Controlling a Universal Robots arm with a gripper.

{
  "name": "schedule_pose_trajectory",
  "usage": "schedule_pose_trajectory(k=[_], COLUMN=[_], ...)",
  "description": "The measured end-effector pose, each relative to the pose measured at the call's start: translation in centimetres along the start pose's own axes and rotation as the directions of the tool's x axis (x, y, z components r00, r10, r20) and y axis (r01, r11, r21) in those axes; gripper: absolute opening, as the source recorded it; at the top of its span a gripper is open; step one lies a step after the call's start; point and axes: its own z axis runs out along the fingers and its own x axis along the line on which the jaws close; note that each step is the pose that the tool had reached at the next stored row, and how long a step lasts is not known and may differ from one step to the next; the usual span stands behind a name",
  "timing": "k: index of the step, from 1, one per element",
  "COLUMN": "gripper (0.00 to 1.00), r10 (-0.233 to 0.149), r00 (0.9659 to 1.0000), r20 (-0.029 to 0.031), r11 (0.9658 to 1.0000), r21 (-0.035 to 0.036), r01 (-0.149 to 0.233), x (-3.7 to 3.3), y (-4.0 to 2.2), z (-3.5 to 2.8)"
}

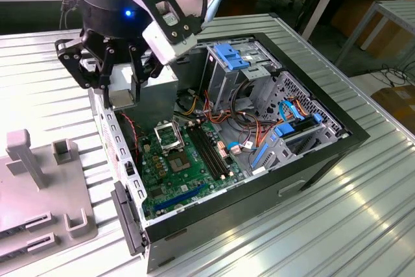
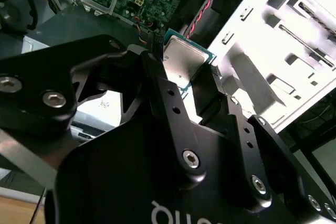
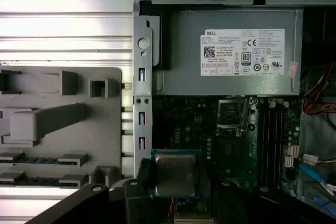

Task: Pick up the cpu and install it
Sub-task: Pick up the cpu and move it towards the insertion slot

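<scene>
Silvery cpu [image 3: 175, 174] is hanging clenched in the gripper [image 1: 118, 89] above the open case [image 1: 311, 167], whose green board [image 1: 162, 176] is carrying a socket [image 1: 168, 135].

Below me, an open black computer case [image 1: 227, 225] lies on its side on a ribbed metal table [image 1: 363, 225]. Inside I see a green motherboard [image 1: 159, 183] carrying a black socket [image 1: 170, 135] in a metal frame, with long black memory slots [image 1: 209, 152] just beside it. A grey power supply [image 3: 231, 51] with a white label sits next to the board. Blue drive brackets [image 1: 232, 56] and coloured cables [image 1: 253, 128] lie toward the exterior view's right. On that view's left, a grey fixture tray [image 1: 39, 192] rests on the table.
</scene>
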Motion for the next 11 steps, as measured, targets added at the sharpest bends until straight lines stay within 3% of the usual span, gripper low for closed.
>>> schedule_pose_trajectory(k=[1,2,11], gripper=[0.47,0.47,0.47], r10=[0.005,0.006,0.010], r00=[1.0000,1.0000,0.9999], r20=[-0.0001,0.0000,-0.0002], r11=[1.0000,1.0000,0.9999], r21=[-0.0001,-0.0001,-0.0003], r01=[-0.005,-0.006,-0.010], x=[-1.25,-1.59,-2.95], y=[0.00,0.00,0.00], z=[-0.02,-0.02,-0.02])
